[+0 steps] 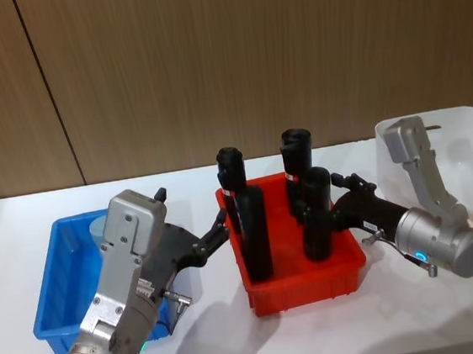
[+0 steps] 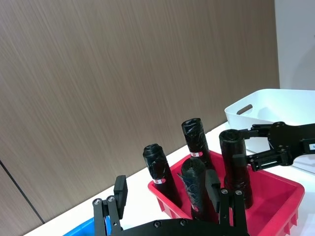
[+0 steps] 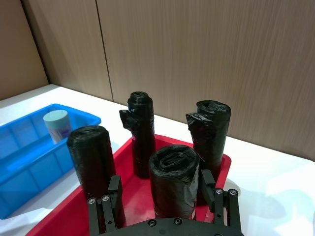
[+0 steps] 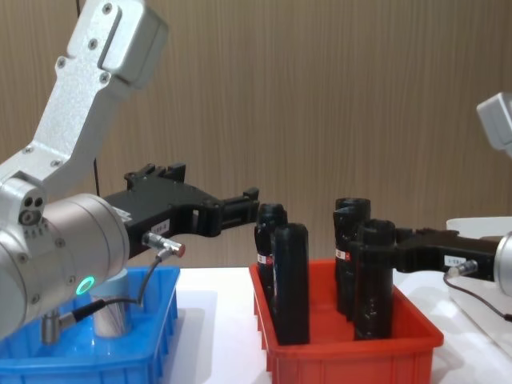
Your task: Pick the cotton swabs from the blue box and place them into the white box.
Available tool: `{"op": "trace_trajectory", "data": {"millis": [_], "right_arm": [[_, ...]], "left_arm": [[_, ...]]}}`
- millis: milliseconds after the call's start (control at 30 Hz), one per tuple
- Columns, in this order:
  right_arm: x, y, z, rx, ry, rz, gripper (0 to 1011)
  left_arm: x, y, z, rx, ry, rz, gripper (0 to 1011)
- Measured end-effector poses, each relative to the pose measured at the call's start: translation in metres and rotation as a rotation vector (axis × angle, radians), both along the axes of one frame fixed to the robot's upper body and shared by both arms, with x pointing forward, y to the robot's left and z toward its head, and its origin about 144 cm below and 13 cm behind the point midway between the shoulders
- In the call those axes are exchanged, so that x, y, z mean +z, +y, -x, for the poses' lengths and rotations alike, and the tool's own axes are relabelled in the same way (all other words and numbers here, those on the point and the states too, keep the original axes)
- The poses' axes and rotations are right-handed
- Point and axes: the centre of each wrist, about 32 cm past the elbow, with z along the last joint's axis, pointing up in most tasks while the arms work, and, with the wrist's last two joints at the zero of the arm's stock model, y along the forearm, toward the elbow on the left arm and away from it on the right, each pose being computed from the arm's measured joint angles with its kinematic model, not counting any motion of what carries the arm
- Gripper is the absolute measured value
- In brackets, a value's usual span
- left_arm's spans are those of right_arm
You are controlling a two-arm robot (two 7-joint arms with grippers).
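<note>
L hand [image 2: 166, 187] spread, empty, near red bin's [image 1: 308, 292] L rim. R hand [image 3: 161, 183] spread either side of a black roll [image 3: 173, 167], not pinching. One jar of cotton swabs [image 3: 55, 125] sits in blue box [image 1: 49, 281], 9 o'clock of L hand. Inside of white box [image 1: 468, 123], 2 o'clock of R hand, is hidden, so can't tell what's delivered.

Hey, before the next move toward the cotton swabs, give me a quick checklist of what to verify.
1. The cotton swab jar upright in the blue box: ok.
2. The left gripper open and empty: ok.
3. The left gripper lined up on the jar: not ok; it points toward the red bin.
4. The right gripper well away from the black cylinders: not ok; it is open, close beside one.
5. The white box open-topped: ok; contents cannot tell.
</note>
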Motion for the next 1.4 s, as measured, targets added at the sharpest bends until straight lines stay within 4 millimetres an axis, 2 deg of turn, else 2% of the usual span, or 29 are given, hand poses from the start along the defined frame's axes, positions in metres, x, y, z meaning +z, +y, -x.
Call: {"op": "trace_trajectory", "data": {"millis": [600,833,867,900,1133,1400], "right_arm": [[-0.005,0.005,-0.020,-0.018,0.021,0.017,986],[-0.006,0.006,-0.024,-0.012,0.022,0.016,826],[-0.006,0.006,-0.025,-0.011,0.022,0.016,770],[-0.006,0.006,-0.025,-0.011,0.022,0.016,770],[-0.006,0.007,-0.028,-0.007,0.020,0.012,550],[-0.001,0.006,-0.026,-0.004,-0.001,-0.007,486]], "left_arm": [[0.000,0.000,0.000,0.000,0.000,0.000,1004],[0.000,0.000,0.000,0.000,0.000,0.000,1004],[0.000,0.000,0.000,0.000,0.000,0.000,1004],[0.000,0.000,0.000,0.000,0.000,0.000,1004],[0.000,0.000,0.000,0.000,0.000,0.000,1004],[0.000,0.000,0.000,0.000,0.000,0.000,1004]]}}
